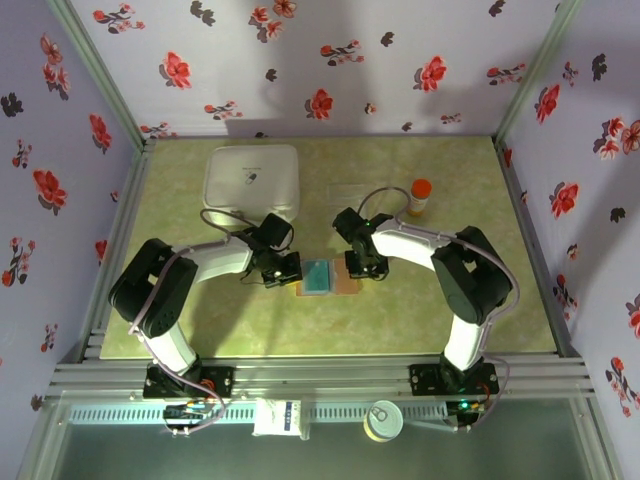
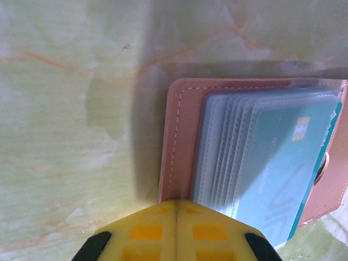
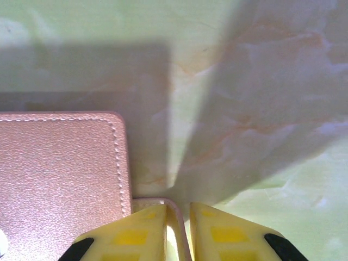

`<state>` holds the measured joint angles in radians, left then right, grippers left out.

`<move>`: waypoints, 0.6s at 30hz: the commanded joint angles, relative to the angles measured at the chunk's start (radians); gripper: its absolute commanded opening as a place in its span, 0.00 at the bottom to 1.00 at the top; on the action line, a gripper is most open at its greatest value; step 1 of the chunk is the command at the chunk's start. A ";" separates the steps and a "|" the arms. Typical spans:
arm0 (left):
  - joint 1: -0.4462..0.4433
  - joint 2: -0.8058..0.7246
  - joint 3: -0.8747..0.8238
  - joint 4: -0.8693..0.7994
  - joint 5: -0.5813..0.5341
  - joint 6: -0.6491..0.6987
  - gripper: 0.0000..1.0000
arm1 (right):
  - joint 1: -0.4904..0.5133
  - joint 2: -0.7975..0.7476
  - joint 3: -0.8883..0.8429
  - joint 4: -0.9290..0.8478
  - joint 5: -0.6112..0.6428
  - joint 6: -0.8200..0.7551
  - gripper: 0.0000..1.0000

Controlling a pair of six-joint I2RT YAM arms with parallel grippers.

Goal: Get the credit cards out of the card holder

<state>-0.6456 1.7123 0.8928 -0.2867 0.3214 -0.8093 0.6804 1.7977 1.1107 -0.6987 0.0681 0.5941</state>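
Lies open mid-desk (image 1: 450,310): card holder (image 1: 343,288) showing teal credit cards (image 1: 316,275), left claw (image 1: 290,270) pressed together at 9 o'clock edge, right claw (image 1: 355,268) at 3 o'clock astride a leather edge, grip impossible to tell.

Grained leather card holder (image 3: 60,179), glossy clear plastic sleeves (image 2: 217,157), smooth teal credit card (image 2: 283,163), marbled matt table (image 2: 65,136)

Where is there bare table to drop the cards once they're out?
Bare: the near table strip in front of the card holder, and the right edge beyond the right arm. Crowded: the centre, left tool and right tool flanking the holder; white box and orange bottle behind.
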 commanded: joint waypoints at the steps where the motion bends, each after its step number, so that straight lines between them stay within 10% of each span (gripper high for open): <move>1: 0.014 0.079 -0.050 -0.068 -0.088 0.007 0.00 | -0.037 -0.042 -0.042 -0.044 0.054 -0.011 0.19; 18: 0.015 0.070 -0.042 -0.097 -0.091 0.005 0.00 | -0.083 -0.059 -0.076 -0.029 0.056 -0.017 0.30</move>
<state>-0.6399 1.7149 0.8894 -0.2813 0.3344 -0.8097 0.6209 1.7596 1.0584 -0.6819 0.0757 0.5827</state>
